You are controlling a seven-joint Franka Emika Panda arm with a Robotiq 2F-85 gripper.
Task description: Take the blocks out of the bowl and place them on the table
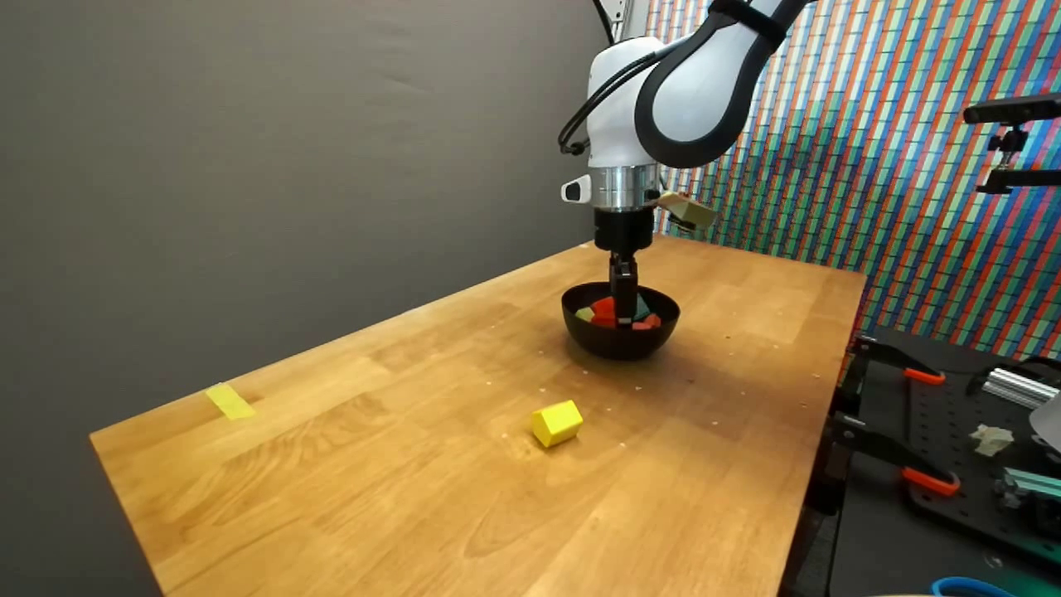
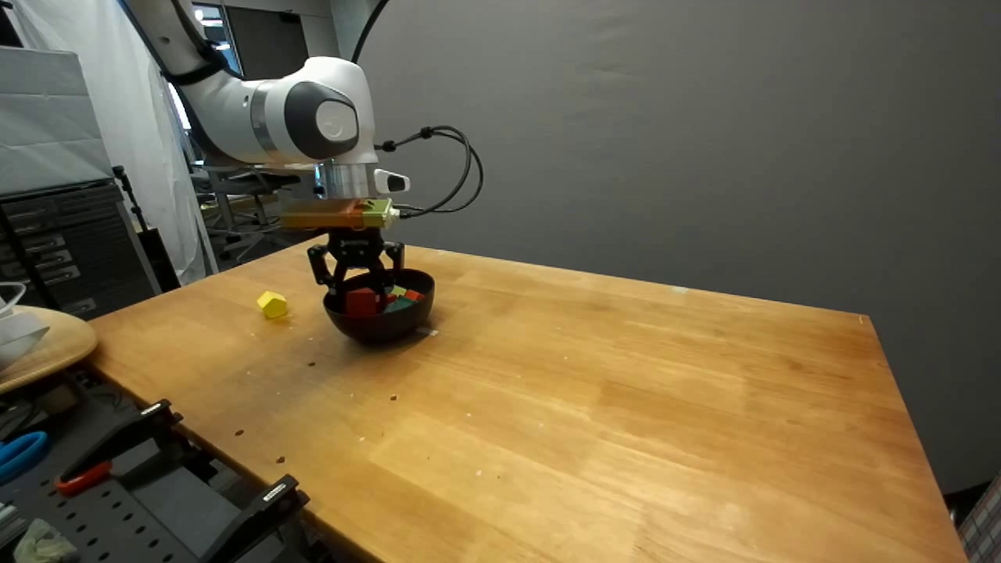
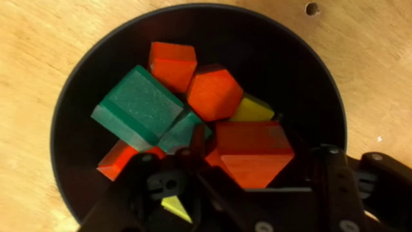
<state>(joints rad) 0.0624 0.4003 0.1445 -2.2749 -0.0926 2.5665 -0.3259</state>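
Nose down in the black bowl (image 2: pixel 382 328), the black Robotiq gripper (image 2: pixel 361 298) has its parted fingers (image 2: pixel 385 288) either side of a red block (image 2: pixel 360 303), a green block (image 2: pixel 399 304) and an orange-red block (image 2: pixel 414 295) right there too, and out on the wood-grain table (image 2: pixel 563 367), near the bowl, sits a bright yellow block (image 2: pixel 272 305)!

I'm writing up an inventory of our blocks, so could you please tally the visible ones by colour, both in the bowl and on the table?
Red-orange blocks: 4, all in the bowl
Green blocks: 2, both in the bowl
Yellow blocks: 3 (2 in the bowl, 1 on the table)
Total: 9 that I can distinguish; more may be hidden
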